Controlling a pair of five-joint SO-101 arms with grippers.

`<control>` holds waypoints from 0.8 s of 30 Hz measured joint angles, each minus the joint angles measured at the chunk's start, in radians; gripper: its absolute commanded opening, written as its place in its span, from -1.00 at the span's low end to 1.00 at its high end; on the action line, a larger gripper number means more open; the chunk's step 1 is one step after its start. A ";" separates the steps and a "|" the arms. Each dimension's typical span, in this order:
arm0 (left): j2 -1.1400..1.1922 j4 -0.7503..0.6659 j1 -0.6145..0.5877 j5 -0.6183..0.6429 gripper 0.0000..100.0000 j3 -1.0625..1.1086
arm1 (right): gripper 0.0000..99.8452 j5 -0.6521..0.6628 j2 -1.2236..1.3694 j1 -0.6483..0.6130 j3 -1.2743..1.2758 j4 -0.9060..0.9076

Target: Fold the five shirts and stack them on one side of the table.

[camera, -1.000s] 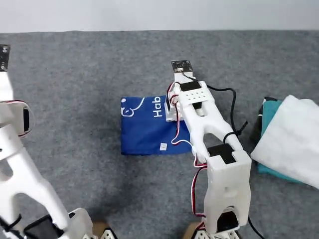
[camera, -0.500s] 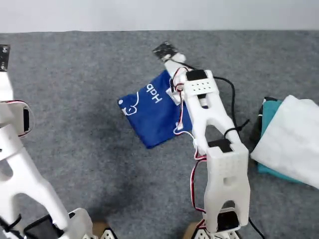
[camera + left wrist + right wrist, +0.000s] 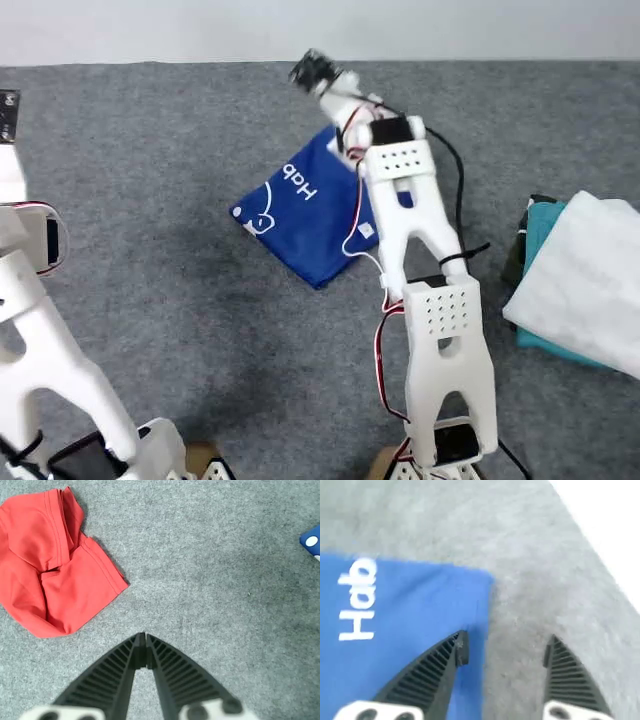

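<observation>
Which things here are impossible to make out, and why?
Pile of shirts, high view: cut by the right edge; the white top shirt hides how many lie below.
Blue shirt, high view: right part under the arm.
Right claw, right wrist view: blur hides whether it touches the blue shirt.

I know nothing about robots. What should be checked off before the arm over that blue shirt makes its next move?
1. Blue shirt folded flat: ok.
2. Right jaws open, one over the blue shirt's edge, the other over the table: ok.
3. Blue shirt gripped: not ok, nothing is held.
4. Stack ready at one side of the table, white shirt on teal shirt: ok.
5. Red shirt folded: not ok, it lies crumpled.
6. Left jaws shut, over bare table beside the red shirt, out of the way: ok.
</observation>
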 measured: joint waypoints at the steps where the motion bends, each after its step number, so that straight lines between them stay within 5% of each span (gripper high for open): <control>1: 0.000 0.000 0.000 0.000 -0.99 0.000 | -0.46 -0.023 0.000 0.002 -0.043 0.040; 6: 0.000 0.000 0.000 0.000 -0.99 0.000 | -0.58 -0.203 0.000 0.002 -0.219 0.276; 24: 0.000 0.000 0.009 -0.055 -0.99 0.110 | -0.31 -1.218 0.000 -0.061 -0.307 0.646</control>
